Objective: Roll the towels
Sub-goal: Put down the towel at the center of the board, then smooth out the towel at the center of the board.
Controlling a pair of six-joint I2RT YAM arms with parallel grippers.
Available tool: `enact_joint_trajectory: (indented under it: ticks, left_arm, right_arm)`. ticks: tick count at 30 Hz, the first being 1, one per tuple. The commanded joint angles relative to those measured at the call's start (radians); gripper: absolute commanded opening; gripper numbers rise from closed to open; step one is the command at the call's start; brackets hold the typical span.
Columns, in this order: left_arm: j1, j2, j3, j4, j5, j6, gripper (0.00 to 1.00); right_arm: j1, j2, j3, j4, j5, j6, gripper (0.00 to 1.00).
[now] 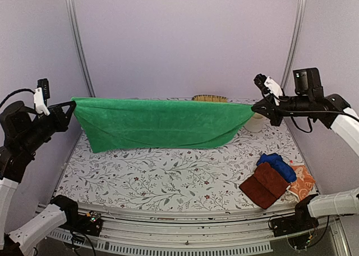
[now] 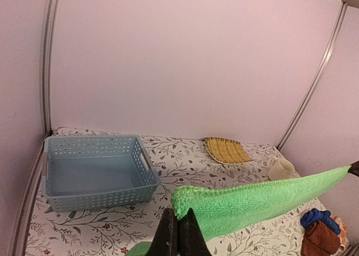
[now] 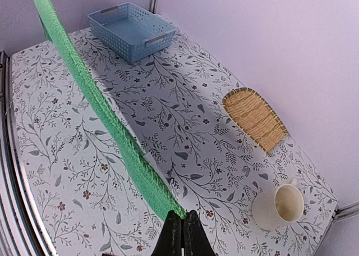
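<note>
The left gripper [image 1: 70,105] is pinched tight on one top corner of the green towel [image 1: 160,124]. The right gripper [image 1: 256,105] is pinched tight on the other corner. The towel hangs stretched between them over the table [image 1: 168,177]. The brown towel [image 1: 265,184], blue towel [image 1: 277,165] and orange towel [image 1: 304,183] lie piled near the table's front right corner.

You have the long green towel [image 1: 160,124] stretched taut from left to right in the air, hanging from its top edge. At the near right, the reddish-brown towel [image 1: 263,186] lies folded. The blue towel [image 1: 277,165] is bunched on its far edge, and the orange towel [image 1: 304,183] touches them on the right.
</note>
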Motion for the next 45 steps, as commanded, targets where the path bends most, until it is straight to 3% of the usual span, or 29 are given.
enact_joint_trajectory:
  ticks: [1,4,8,15,19,21,23,25,28,34,37,41,45]
  left_arm:
    - [-0.006,-0.097,-0.028,-0.090,0.064,0.007,0.00]
    - [-0.005,-0.095,-0.039,-0.116,0.068,-0.010,0.00]
    - [-0.006,0.007,-0.102,-0.108,0.009,-0.070,0.00]
    - [-0.001,0.412,-0.199,0.082,-0.126,-0.127,0.00]
    - [0.031,0.752,-0.096,0.085,-0.261,-0.135,0.00]
    - [0.054,0.861,-0.046,0.081,-0.289,-0.137,0.11]
    - [0.067,0.913,-0.013,0.090,-0.293,-0.144,0.29]
    - [0.069,0.917,0.002,0.097,-0.270,-0.142,0.38]
    - [0.063,0.878,-0.002,0.083,-0.246,-0.146,0.45]
    - [0.049,0.762,-0.054,-0.011,-0.141,-0.154,0.46]
    - [0.029,0.726,-0.084,-0.084,-0.017,-0.157,0.36]
    - [-0.058,0.690,-0.117,-0.210,0.102,-0.172,0.01]
    - [-0.150,0.677,-0.140,-0.320,0.162,-0.203,0.00]
  right_arm:
    - [-0.015,-0.216,-0.101,0.007,-0.064,-0.045,0.02]
    - [-0.021,-0.220,-0.118,-0.004,-0.048,-0.060,0.02]
    - [-0.021,-0.090,-0.129,0.049,-0.010,-0.076,0.02]
    - [-0.023,0.409,-0.023,0.235,0.078,-0.112,0.02]
    - [-0.026,0.792,0.243,0.260,0.176,-0.084,0.05]
    - [-0.026,0.940,0.416,0.228,0.240,-0.056,0.20]
    - [-0.028,1.027,0.551,0.194,0.273,-0.021,0.30]
    - [-0.028,1.040,0.622,0.158,0.254,0.009,0.39]
    - [-0.029,0.979,0.583,0.144,0.206,0.038,0.47]
    - [-0.027,0.720,0.260,0.133,0.082,0.014,0.48]
    - [-0.028,0.599,0.134,0.072,0.001,-0.016,0.47]
    - [-0.027,0.497,0.010,-0.026,-0.051,-0.050,0.40]
    - [-0.026,0.463,-0.090,-0.072,-0.036,-0.066,0.29]
